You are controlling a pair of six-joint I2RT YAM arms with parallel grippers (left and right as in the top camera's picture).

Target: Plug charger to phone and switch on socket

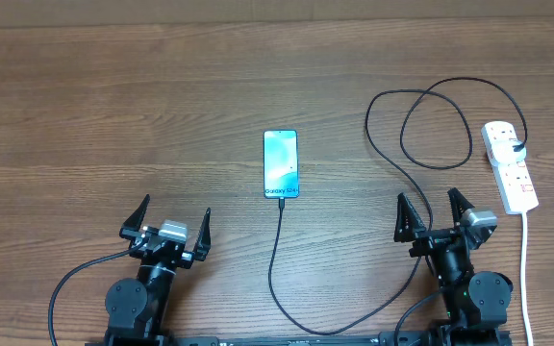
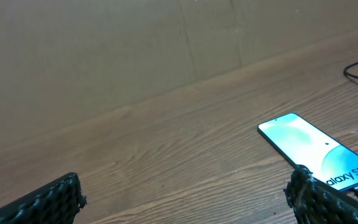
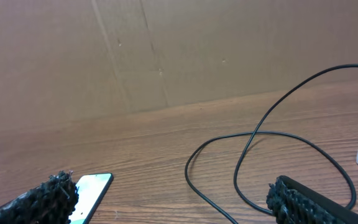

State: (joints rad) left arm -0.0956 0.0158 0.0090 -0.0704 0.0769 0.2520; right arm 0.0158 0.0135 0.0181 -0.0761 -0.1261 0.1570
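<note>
The phone (image 1: 281, 163) lies flat mid-table, its light blue screen up and dark "Galaxy S24+" lettering at its near end. The black charger cable (image 1: 279, 252) meets the phone's near end, runs toward me, curves right and loops (image 1: 421, 120) up to a white plug adapter in the white socket strip (image 1: 509, 165) at the right. My left gripper (image 1: 166, 223) is open and empty, left of the phone. My right gripper (image 1: 435, 214) is open and empty, over the cable, left of the strip. The phone (image 2: 316, 149) shows in the left wrist view, and also (image 3: 92, 190) in the right wrist view beside the cable (image 3: 253, 134).
The strip's white cord (image 1: 525, 264) runs down the right side toward the table's near edge. A brown cardboard wall (image 3: 166, 50) stands behind the table. The wooden tabletop (image 1: 113, 115) is bare at the left and back.
</note>
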